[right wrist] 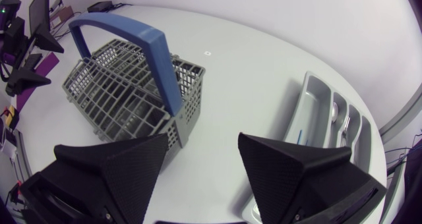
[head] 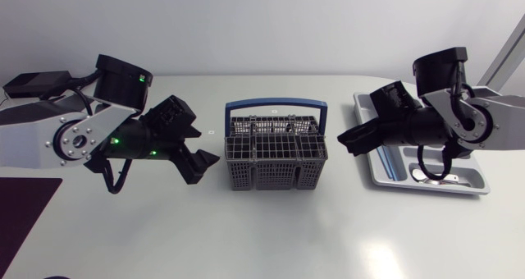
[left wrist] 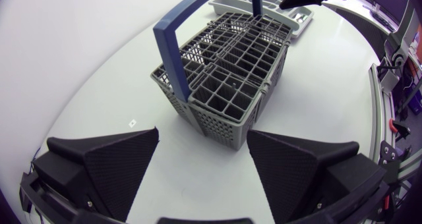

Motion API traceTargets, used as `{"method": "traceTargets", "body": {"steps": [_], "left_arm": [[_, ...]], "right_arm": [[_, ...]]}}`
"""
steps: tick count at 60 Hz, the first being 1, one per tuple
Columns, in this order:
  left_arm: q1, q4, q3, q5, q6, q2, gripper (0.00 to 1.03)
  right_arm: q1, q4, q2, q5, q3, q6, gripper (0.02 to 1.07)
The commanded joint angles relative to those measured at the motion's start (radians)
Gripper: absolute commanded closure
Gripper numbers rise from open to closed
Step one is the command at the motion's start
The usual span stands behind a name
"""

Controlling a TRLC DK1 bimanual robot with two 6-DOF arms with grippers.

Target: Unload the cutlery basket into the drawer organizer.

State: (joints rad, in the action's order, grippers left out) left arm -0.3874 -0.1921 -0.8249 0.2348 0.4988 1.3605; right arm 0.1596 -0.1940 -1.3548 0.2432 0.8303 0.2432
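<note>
One cutlery basket (head: 276, 152) here, grey mesh with a single blue handle (head: 276, 107) arching over it. It stands upright on the tabletop (head: 271, 230), right between our two sets of jaws and just ahead of each, touching neither. From the left wrist view it sits dead ahead of the left jaws, corner towards us.

One drawer organizer (head: 381, 168) too, a pale grey tray with several long compartments. It lies beside and partly under our right arm (head: 443, 119), off to the outer side of the right jaws. We count at least two silver pieces of cutlery (right wrist: 335, 113) in its slots; they're too small to say exactly which kind.

Both sets of jaws are spread wide with nothing in them. Our left arm (head: 98, 135) hangs over the tabletop on the basket's far side from the organizer.

The tabletop is plain white and rounded. There's one tiny pale marker (head: 211, 132) near the left jaws and one dark purple mat (head: 25, 213) behind them at the edge.
</note>
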Motion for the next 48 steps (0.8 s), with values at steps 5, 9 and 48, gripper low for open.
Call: {"method": "traceTargets", "body": {"steps": [5, 9, 48], "left_arm": [[-0.016, 0.013, 0.020, 0.003, 0.012, 0.003, 0.05], [-0.018, 0.023, 0.018, 0.003, 0.012, 0.029, 0.05], [0.008, 0.054, -0.028, -0.011, 0.021, 0.107, 0.05]], "right_arm": [[0.074, -0.028, 0.029, 0.018, 0.033, -0.065, 0.30], [0.095, -0.018, -0.007, 0.018, 0.039, -0.078, 0.30], [-0.003, -0.041, 0.057, 0.042, 0.029, -0.053, 0.30]]}}
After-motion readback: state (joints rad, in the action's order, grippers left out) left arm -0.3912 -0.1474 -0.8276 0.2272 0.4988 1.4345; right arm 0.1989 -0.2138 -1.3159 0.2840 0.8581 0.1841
